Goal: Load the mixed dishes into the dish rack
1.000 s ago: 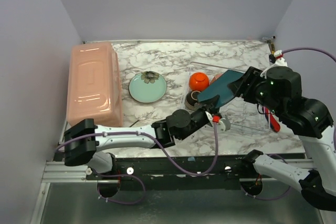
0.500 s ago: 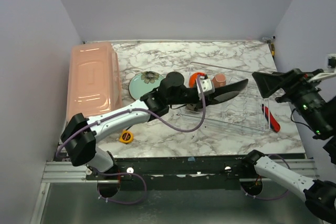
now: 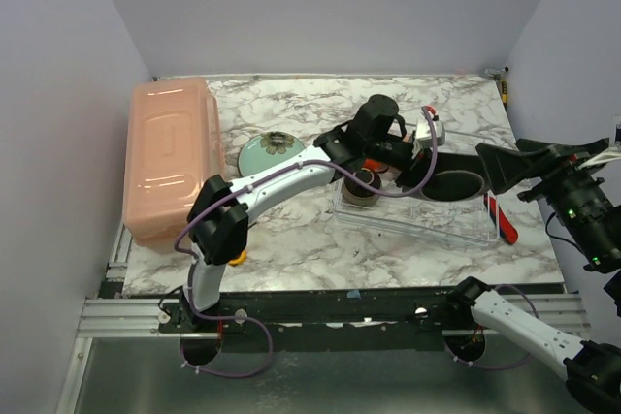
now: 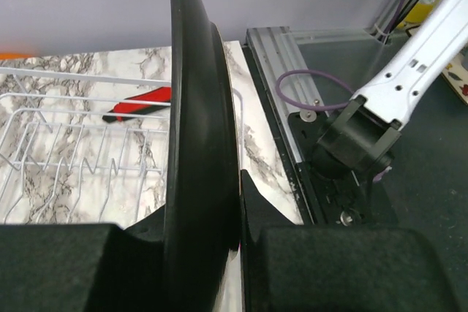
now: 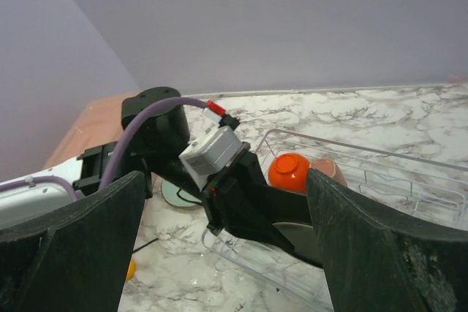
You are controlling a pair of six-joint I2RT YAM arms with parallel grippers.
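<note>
The marble table (image 3: 291, 239) carries a long salmon tub (image 3: 170, 157) at the left of the overhead frame. The clear dish rack (image 3: 417, 222) sits right of centre.

The left arm reaches across the middle. Its pincer (image 4: 223, 253) is clamped on the rim of a dark plate (image 3: 451, 184), which hangs over the rack's right half with its face partly turned up. The right pincer (image 3: 519, 160) is spread wide and holds nothing, at the right edge just beyond the rack.

At the rack's left end are a dark brown bowl (image 3: 364, 186), an orange bowl (image 5: 290, 169) and a pinkish mug (image 5: 330, 172). A pale green plate (image 3: 264, 157) lies on the table left of the rack.

The step in hand looks like seating the dark plate. To do it well, I would turn the plate on edge in line with the wire prongs (image 4: 73, 158). Then lower it slowly between two of them, well to the right of the bowls. Release only once the rim rests on wire.
</note>
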